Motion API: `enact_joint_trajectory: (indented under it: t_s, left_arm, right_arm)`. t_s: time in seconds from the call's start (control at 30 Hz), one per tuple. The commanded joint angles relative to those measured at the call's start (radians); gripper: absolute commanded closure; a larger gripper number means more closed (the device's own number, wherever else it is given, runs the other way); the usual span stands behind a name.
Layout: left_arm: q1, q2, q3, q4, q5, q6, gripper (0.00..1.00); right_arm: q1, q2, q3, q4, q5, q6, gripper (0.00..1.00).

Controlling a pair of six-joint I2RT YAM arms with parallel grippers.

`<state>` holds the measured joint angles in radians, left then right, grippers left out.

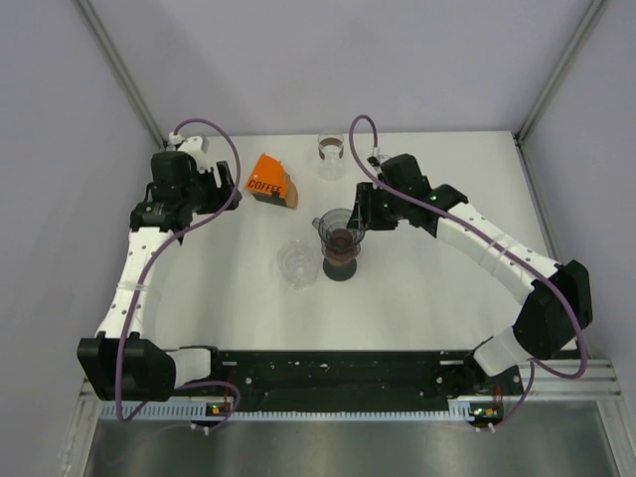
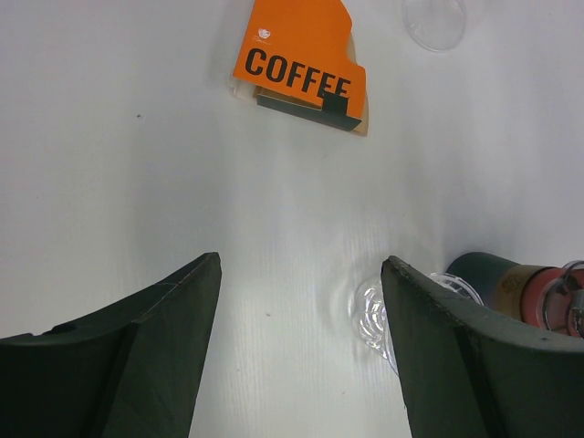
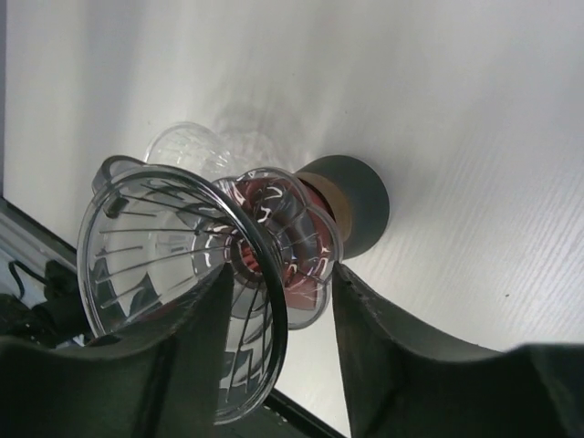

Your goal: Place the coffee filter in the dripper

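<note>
- Left gripper [image 2: 301,263]: fingers spread wide, nothing between them, only bare surface [image 2: 109,164] below.
- Straight ahead of those fingers, well apart: the orange COFFEE packet [image 2: 297,68], lying flat, with the pale edge of a coffee filter [image 2: 362,126] peeping out at its lower right side.
- Long edge of the packet set crosswise to the left gripper's line of reach, sloping down a little toward the right.
- Right gripper [image 3: 283,272]: fingers parted on either side of the rim of the clear dripper [image 3: 155,255]; cannot tell from the wrist view whether either finger touches the rim.
- Dripper perched on a dark server [image 3: 360,205] with reddish contents, near mid-surface in the top view.
- Clearly nearer the packet: the left arm; the right arm sits at the dripper, well apart from the filters.
- Judged as the step in hand: reaching forward with the left gripper to pinch a filter by its exposed edge, not yet begun.
- Worth minding: a clear glass [image 2: 436,20] beyond the packet and another clear glass piece [image 2: 370,310] beside the server.
</note>
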<state>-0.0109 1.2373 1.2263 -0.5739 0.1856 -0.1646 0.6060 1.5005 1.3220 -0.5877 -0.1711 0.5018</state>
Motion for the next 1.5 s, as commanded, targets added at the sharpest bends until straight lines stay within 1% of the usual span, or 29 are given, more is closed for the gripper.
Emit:
enact_joint_trajectory:
  t_s: [0.0,0.13,0.2,0.23,0.33,0.4,0.5,0.6,0.67,0.83,0.93,1.1,1.17,1.27,1.37,1.47]
  left_arm:
    - [0.005,-0.013,-0.007,0.062,0.002,0.013,0.23]
    - [0.005,-0.003,0.002,0.049,0.006,0.042,0.24]
    - [0.005,0.022,0.019,0.043,0.011,0.068,0.25]
    - [0.005,0.042,0.035,0.040,0.005,0.074,0.25]
    - [-0.032,0.147,0.107,0.029,-0.082,0.114,0.28]
    - [-0.082,0.223,0.185,0.020,-0.170,0.129,0.28]
    - [-0.181,0.333,0.269,0.032,-0.276,0.155,0.27]
    - [-0.263,0.453,0.353,0.060,-0.360,0.223,0.23]
    - [-0.300,0.540,0.427,0.060,-0.405,0.247,0.23]
    - [-0.374,0.750,0.576,0.063,-0.549,0.324,0.23]
    - [-0.412,0.853,0.637,0.088,-0.638,0.381,0.23]
    - [-0.443,0.944,0.661,0.157,-0.739,0.468,0.25]
    - [-0.443,0.964,0.661,0.167,-0.756,0.481,0.27]
    - [-0.443,0.982,0.653,0.151,-0.753,0.482,0.36]
    - [-0.442,0.975,0.624,0.144,-0.744,0.471,0.48]
    - [-0.437,0.932,0.558,0.170,-0.735,0.470,0.61]
  right_arm:
    - [-0.003,-0.006,0.014,0.023,-0.013,-0.009,0.46]
    - [-0.005,-0.040,0.045,0.022,0.025,-0.032,0.32]
    - [-0.005,-0.058,0.069,0.023,0.041,-0.055,0.27]
    - [-0.005,-0.075,0.081,0.020,0.048,-0.077,0.22]
    - [-0.003,-0.109,0.108,0.016,0.103,-0.126,0.11]
    - [-0.005,-0.135,0.111,0.008,0.168,-0.152,0.08]
    - [-0.011,-0.177,0.085,0.003,0.292,-0.175,0.05]
    - [-0.031,-0.210,0.051,0.005,0.347,-0.198,0.04]
    - [-0.038,-0.224,0.030,0.003,0.364,-0.215,0.04]
    - [-0.043,-0.233,-0.012,0.003,0.389,-0.236,0.04]
    - [-0.046,-0.227,-0.023,0.000,0.397,-0.244,0.04]
    - [-0.048,-0.218,-0.024,-0.008,0.407,-0.258,0.04]
    - [-0.049,-0.218,-0.026,-0.011,0.413,-0.261,0.04]
    - [-0.051,-0.220,-0.029,-0.011,0.418,-0.266,0.04]
    - [-0.051,-0.217,-0.026,-0.011,0.413,-0.266,0.04]
    - [-0.052,-0.221,-0.024,-0.012,0.409,-0.266,0.04]
